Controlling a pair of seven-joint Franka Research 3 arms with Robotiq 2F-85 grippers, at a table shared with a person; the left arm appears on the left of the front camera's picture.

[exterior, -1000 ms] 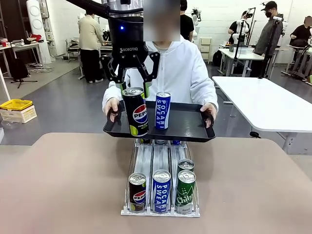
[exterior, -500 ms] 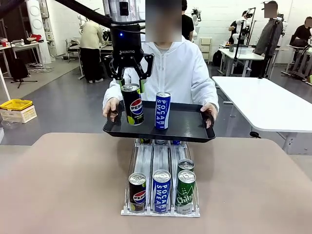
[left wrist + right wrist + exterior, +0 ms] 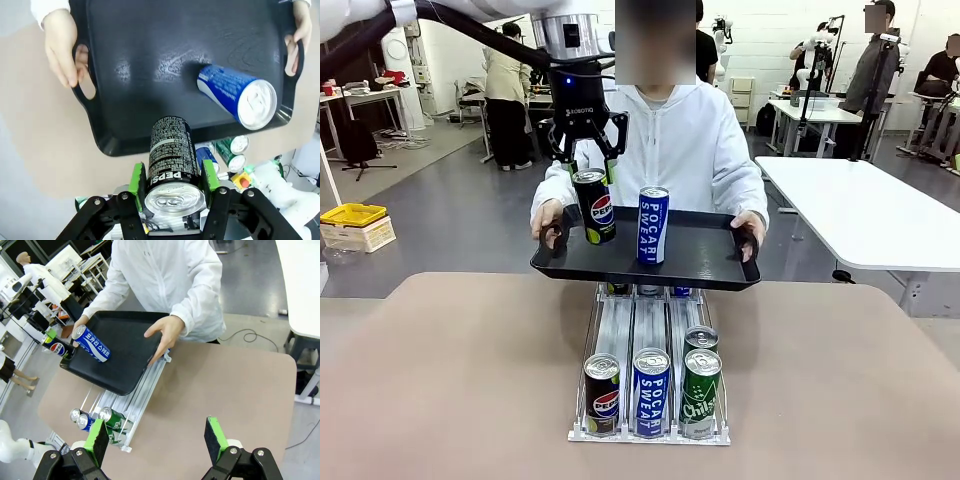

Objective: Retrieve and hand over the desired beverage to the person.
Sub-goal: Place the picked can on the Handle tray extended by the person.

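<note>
Pepsi can (image 3: 594, 205) farther over glossy black tray (image 3: 710, 262)

My left arm reaches across from ten o'clock in the front view, wrist pointing straight down. My left gripper (image 3: 587, 172) is clamped on the can (image 3: 592, 205), green pads pressed to both its sides near the rim. My right gripper (image 3: 157, 440) hangs high, looking down, its jaws spread wide with nothing between the pads (image 3: 216, 438) at six o'clock of its own view.
</note>
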